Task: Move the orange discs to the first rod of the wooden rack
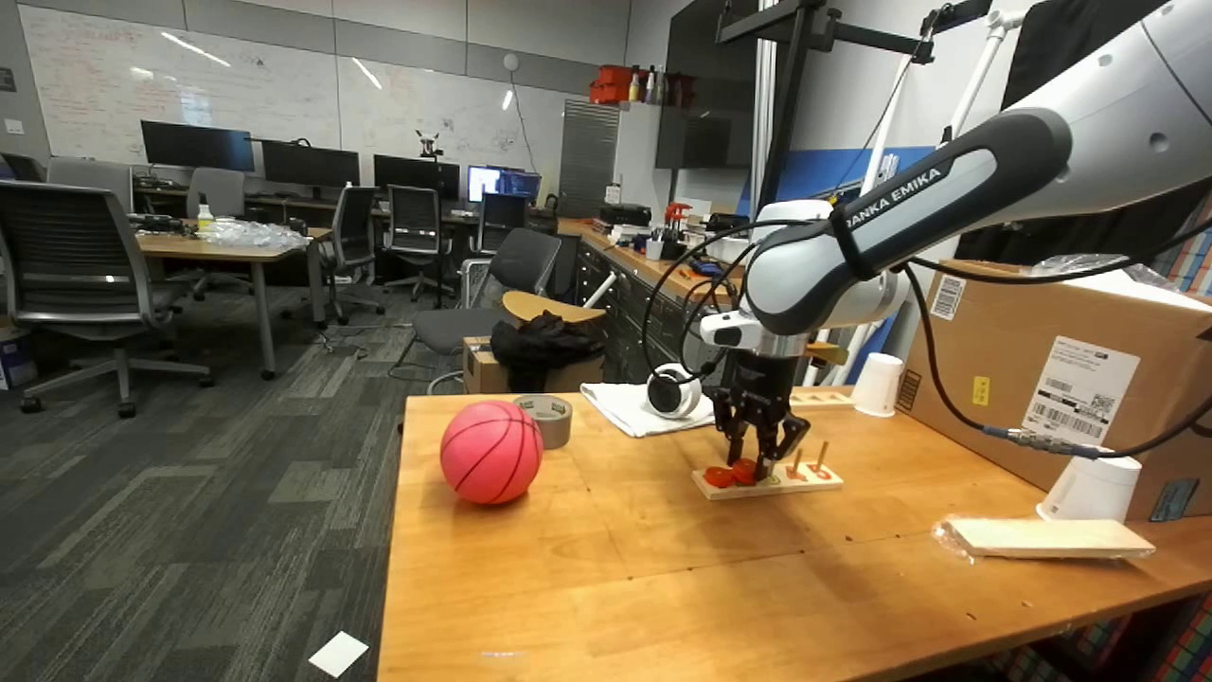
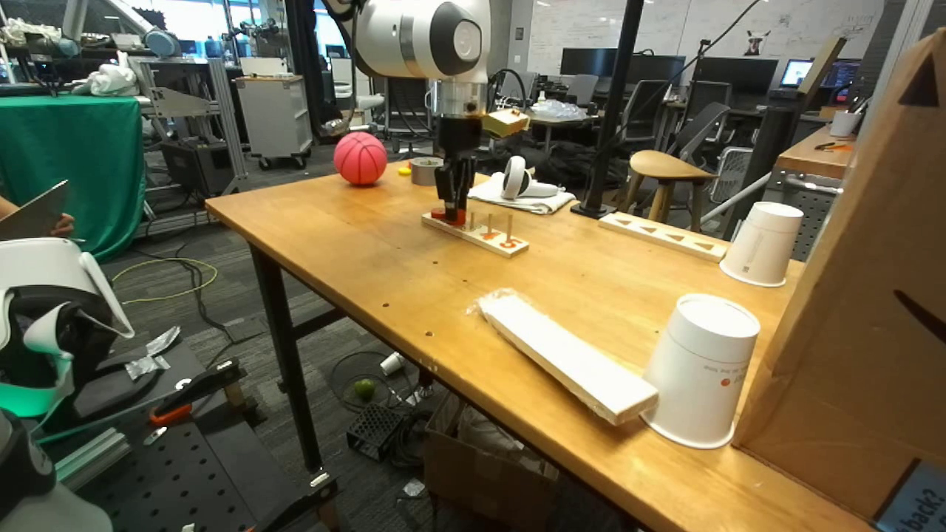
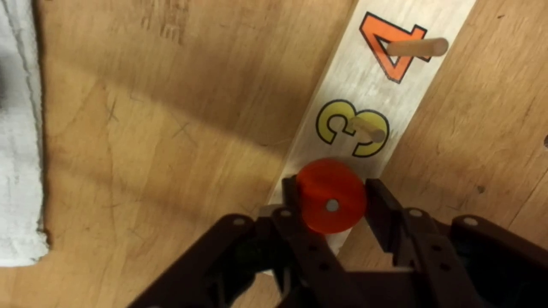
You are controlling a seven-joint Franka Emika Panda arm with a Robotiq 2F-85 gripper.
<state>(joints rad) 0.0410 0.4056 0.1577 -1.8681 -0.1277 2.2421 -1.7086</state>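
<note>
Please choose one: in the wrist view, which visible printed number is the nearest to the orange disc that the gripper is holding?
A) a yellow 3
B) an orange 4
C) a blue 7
A, since the yellow 3 is next to the orange disc in the gripper, while the orange 4 is farther along the wooden rack.
</note>
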